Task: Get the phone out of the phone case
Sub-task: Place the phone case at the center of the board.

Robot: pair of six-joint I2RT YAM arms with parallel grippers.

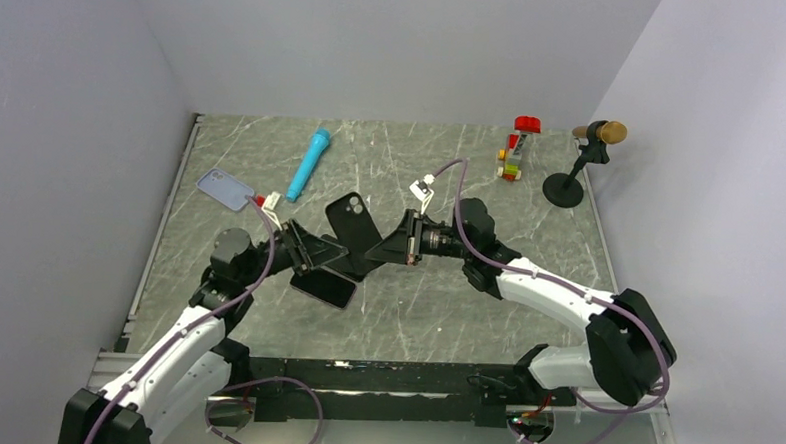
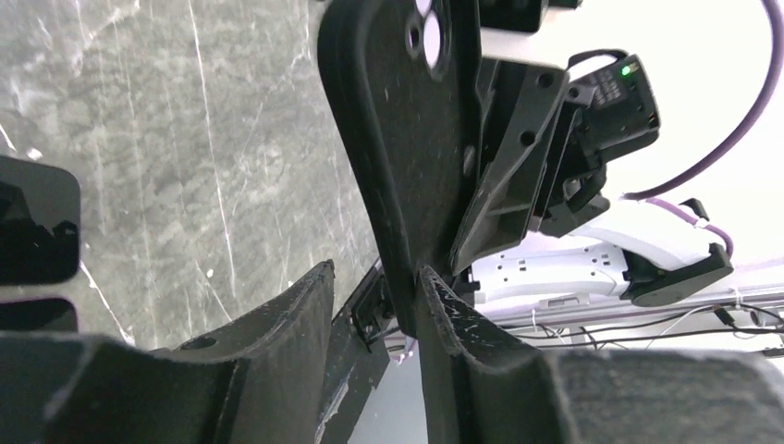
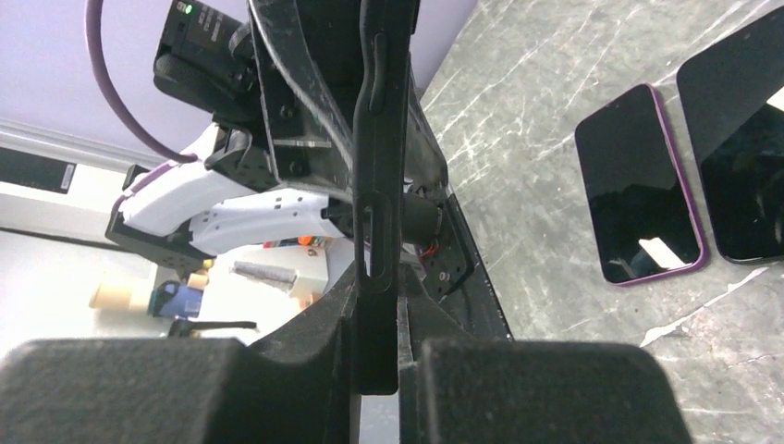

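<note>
The pale blue-grey phone case (image 1: 225, 189) lies flat at the back left of the table, away from both grippers; I cannot tell if a phone is in it. A black phone case with camera holes (image 1: 352, 220) is held upright in mid-air between the arms. My right gripper (image 1: 373, 251) is shut on its edge, seen edge-on in the right wrist view (image 3: 377, 296). My left gripper (image 1: 330, 251) is open around the case's other end (image 2: 374, 277). One finger (image 2: 444, 305) touches the case (image 2: 398, 139); the other finger (image 2: 296, 305) stands apart from it.
A dark phone with a purple rim (image 1: 324, 287) lies below the grippers, also in the right wrist view (image 3: 643, 185), next to another black slab (image 3: 740, 139). A blue cylinder (image 1: 309, 164), a toy brick stack (image 1: 515, 152) and a microphone on a stand (image 1: 582, 160) stand at the back.
</note>
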